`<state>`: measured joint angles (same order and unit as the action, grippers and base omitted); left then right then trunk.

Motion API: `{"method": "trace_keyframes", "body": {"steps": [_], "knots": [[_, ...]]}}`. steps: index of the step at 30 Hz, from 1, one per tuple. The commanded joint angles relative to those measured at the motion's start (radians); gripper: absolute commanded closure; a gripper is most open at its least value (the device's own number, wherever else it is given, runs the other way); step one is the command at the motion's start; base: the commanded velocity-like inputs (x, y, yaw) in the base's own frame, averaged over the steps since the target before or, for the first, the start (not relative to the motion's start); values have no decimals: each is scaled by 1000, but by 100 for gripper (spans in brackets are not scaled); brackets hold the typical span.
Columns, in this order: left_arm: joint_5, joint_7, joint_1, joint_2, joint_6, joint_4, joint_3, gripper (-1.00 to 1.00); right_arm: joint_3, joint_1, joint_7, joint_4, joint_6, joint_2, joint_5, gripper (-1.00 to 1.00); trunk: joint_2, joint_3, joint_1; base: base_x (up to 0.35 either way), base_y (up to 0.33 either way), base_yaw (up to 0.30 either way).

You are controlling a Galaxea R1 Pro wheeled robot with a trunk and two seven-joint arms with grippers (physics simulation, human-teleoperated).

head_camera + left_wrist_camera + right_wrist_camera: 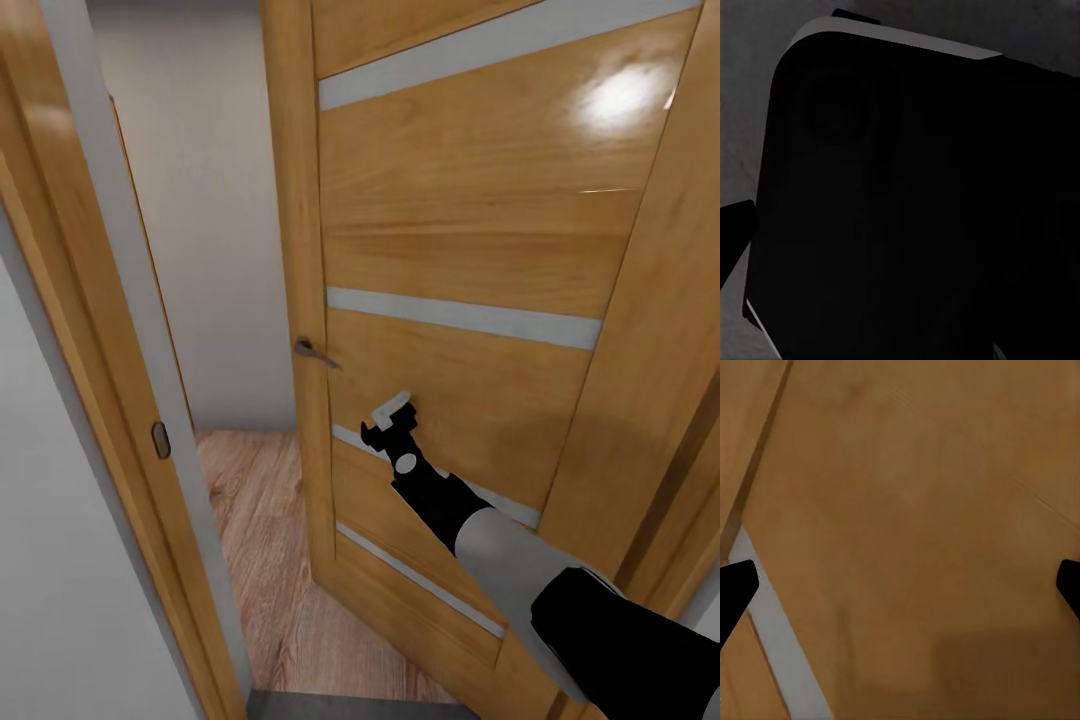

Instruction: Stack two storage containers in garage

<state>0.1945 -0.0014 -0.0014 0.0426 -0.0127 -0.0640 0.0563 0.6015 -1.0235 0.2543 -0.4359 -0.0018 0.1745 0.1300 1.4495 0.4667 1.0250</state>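
Note:
The two storage containers are out of view. My right gripper [392,418] is stretched forward against the face of a wooden door [470,230], just below and right of its metal handle [315,350]. In the right wrist view the right gripper [900,585] stands open, its black fingertips [735,592] far apart with only the door panel between them. The left wrist view looks down on a dark body [915,202] over grey floor [750,67]; one black finger [733,232] shows at the edge.
The door stands partly ajar, with its frame [100,350] close on the left. Through the gap lie a light wood plank floor [260,530] and a white wall [210,200]. A strip of dark grey floor [350,705] runs along the threshold.

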Motion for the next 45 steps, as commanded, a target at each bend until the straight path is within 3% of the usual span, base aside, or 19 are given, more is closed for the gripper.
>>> {"method": "trace_keyframes", "body": {"steps": [1,24,45], "knots": [[3,0,0,0,-1,0,5,-100,4,-1,5,2,0,0,5,-100,1,1,0,0,0,0],[3,0,0,1,-1,-2,7,-100,3,-1,7,2,-3,0,8,-100,1,1,0,5,0,0],[7,0,0,0,-1,-2,9,-100,6,-1,8,11,3,0,8,-100,1,1,0,192,-54,0]]}}
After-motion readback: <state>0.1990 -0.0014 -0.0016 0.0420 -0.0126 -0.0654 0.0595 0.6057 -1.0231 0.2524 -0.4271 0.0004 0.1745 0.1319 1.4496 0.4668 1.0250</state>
